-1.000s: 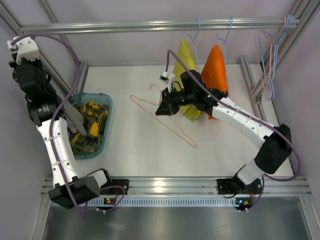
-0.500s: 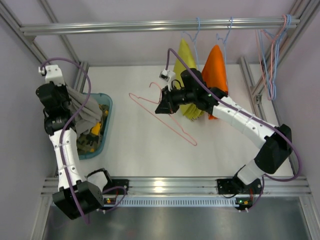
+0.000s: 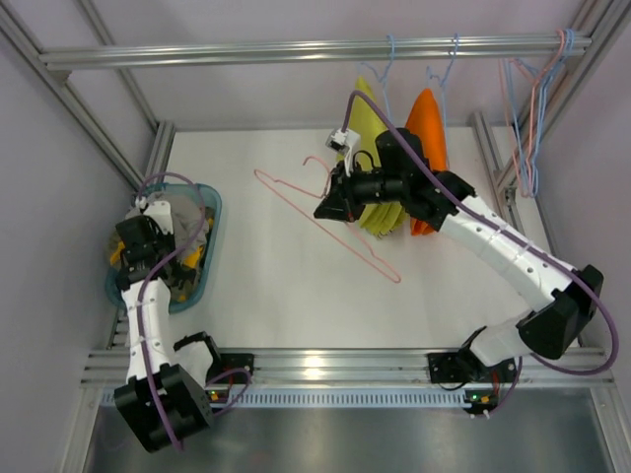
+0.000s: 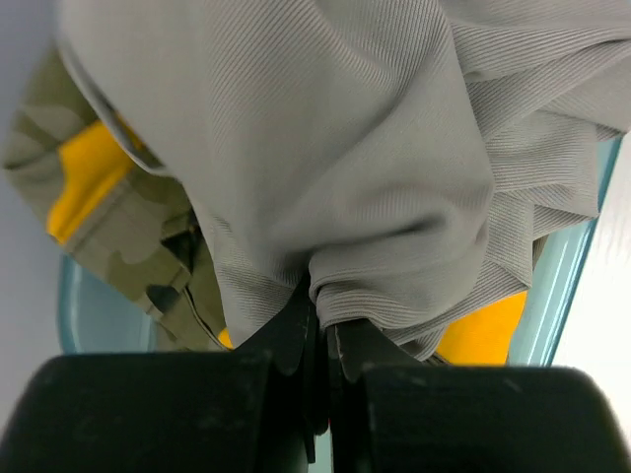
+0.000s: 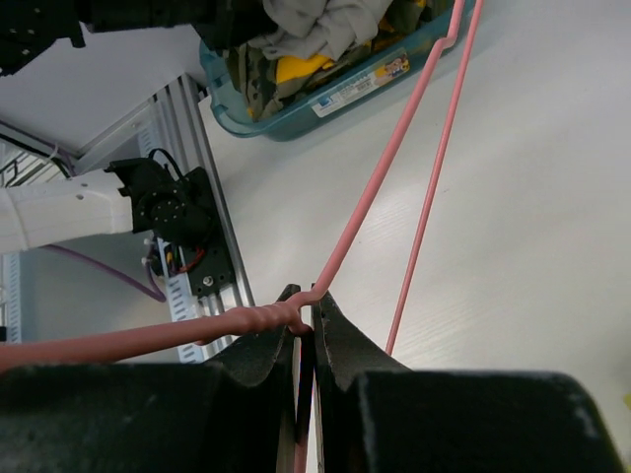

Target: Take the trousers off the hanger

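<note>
The pale grey trousers point(image 4: 345, 148) hang bunched from my left gripper point(image 4: 320, 315), which is shut on a fold of them. They rest low in the teal basket point(image 4: 567, 286), on top of the yellow and camouflage trousers point(image 4: 108, 217). From above, my left gripper point(image 3: 148, 235) sits over the basket point(image 3: 187, 301) with the grey trousers point(image 3: 182, 217) beside it. My right gripper point(image 5: 308, 315) is shut on the twisted neck of the bare pink hanger point(image 5: 394, 168). It holds the hanger point(image 3: 345, 236) up over the table's middle, and nothing hangs on it.
A yellow garment point(image 3: 370, 128) and an orange one point(image 3: 426, 128) hang on blue hangers from the rail point(image 3: 296, 49), just behind my right arm. Spare hangers point(image 3: 532, 108) hang at the rail's right end. Frame posts line both sides.
My left arm has swung down from high at the back left into the basket, carrying the grey trousers. My right gripper has shifted slightly right and back with the pink hanger.
</note>
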### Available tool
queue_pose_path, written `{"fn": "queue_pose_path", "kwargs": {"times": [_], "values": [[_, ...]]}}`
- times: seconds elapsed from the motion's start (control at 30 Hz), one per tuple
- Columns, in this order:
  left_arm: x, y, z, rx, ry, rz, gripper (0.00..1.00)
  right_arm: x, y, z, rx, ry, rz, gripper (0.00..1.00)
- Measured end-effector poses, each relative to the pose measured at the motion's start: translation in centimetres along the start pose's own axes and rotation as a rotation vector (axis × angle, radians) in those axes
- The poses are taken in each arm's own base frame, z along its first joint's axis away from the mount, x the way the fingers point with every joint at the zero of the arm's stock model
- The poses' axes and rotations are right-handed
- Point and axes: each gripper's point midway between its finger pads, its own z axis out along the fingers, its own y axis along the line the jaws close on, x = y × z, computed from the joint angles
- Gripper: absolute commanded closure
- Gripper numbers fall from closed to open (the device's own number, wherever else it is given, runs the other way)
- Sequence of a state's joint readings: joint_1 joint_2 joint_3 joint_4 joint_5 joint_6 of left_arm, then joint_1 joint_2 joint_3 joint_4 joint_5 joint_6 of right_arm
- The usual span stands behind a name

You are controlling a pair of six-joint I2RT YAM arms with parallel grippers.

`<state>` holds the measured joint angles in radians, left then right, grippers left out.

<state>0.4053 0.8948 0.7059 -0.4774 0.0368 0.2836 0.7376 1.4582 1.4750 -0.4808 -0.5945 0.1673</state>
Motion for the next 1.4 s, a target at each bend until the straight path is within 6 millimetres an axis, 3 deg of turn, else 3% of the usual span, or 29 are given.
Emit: {"fn": "queue_pose_path", "kwargs": {"times": [0.1, 0.27, 0.33, 0.37, 0.43, 0.63, 0.73, 0.87, 1.0, 1.13, 1.23, 1.4], "values": [[2.2, -0.4, 0.6, 0.021, 0.075, 0.030, 0.91, -0.8, 0.8, -1.4, 0.005, -0.030, -0.040, 1.00], [2.0, -0.8, 0.3, 0.059, 0.096, 0.054, 0.52, -1.5, 1.7, -3.2, 0.023, -0.061, -0.091, 1.00], [1.2, -1.2, -0.5, 0.090, 0.094, 0.055, 0.43, -1.8, 1.9, -3.9, 0.035, -0.074, -0.109, 1.00], [0.6, -1.4, -1.1, 0.115, 0.090, 0.059, 0.20, -1.9, 2.1, -4.3, 0.040, -0.080, -0.119, 1.00], [-1.2, -1.8, -2.5, 0.157, 0.055, 0.073, 0.02, -2.0, 2.4, -5.2, 0.051, -0.091, -0.137, 1.00], [-6.9, -3.2, -7.8, 0.274, -0.096, 0.088, 0.02, -1.7, 4.1, -8.8, 0.082, -0.133, -0.189, 1.00], [-8.6, -4.5, -10.0, 0.356, -0.149, 0.093, 0.02, -0.6, 4.7, -10.5, 0.097, -0.133, -0.198, 1.00], [-10.1, -6.0, -11.6, 0.461, -0.183, 0.086, 0.02, 0.6, 4.8, -12.5, 0.137, -0.131, -0.194, 1.00], [-12.2, -7.0, -12.2, 0.556, -0.205, 0.068, 0.03, 0.5, 3.0, -15.1, 0.239, -0.164, -0.161, 1.00], [-13.2, -8.1, -11.6, 0.640, -0.191, 0.055, 0.03, 0.1, 0.9, -19.0, 0.381, -0.246, -0.097, 1.00], [-13.9, -9.3, -12.1, 0.731, -0.199, 0.047, 0.04, 0.1, 0.7, -21.5, 0.453, -0.306, -0.075, 1.00], [-17.1, -12.3, -16.5, 0.962, -0.332, 0.120, 0.07, 0.4, 2.4, -23.0, 0.434, -0.349, -0.086, 1.00]]}}
